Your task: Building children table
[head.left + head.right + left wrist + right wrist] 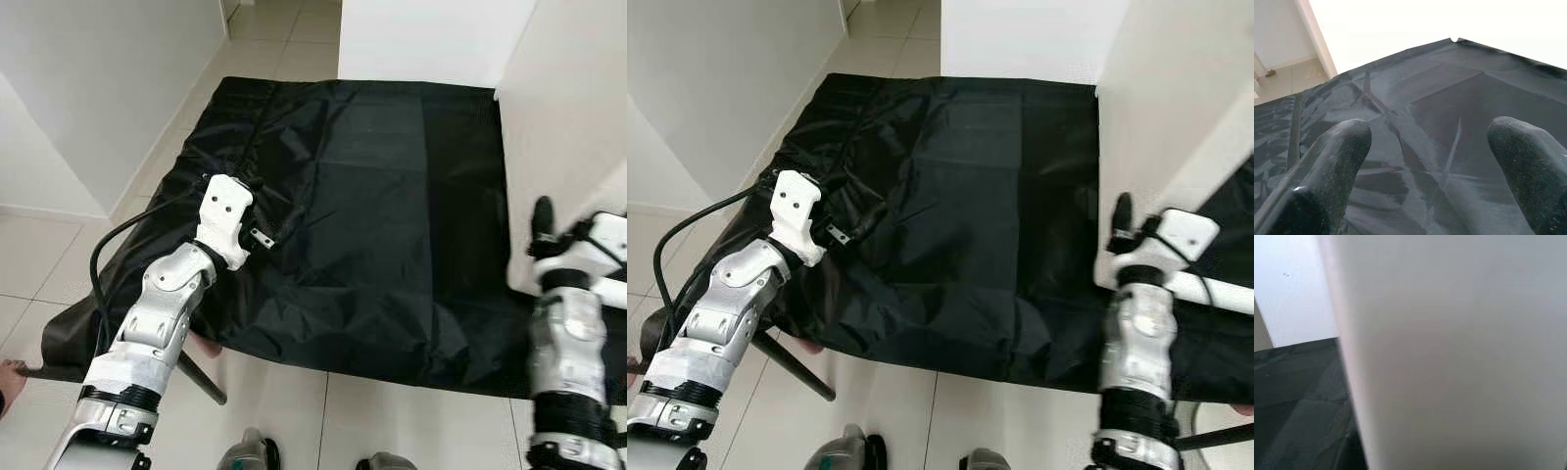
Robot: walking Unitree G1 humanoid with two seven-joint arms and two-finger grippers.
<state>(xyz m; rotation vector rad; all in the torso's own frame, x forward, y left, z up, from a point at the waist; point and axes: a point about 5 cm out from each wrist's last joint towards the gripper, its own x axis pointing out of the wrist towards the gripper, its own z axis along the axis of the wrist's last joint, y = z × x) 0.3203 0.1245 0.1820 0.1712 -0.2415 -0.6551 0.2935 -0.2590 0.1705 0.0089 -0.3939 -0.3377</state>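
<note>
Spanning one black cloth (372, 235): left gripper (1435, 161) fingers wide apart, empty; right gripper (542, 220) against one white panel (568, 127), grip unclear.

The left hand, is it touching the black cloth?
Cannot tell. In the left wrist view, the left hand is open low over the black cloth, but neither contact nor gap shows plainly.
</note>
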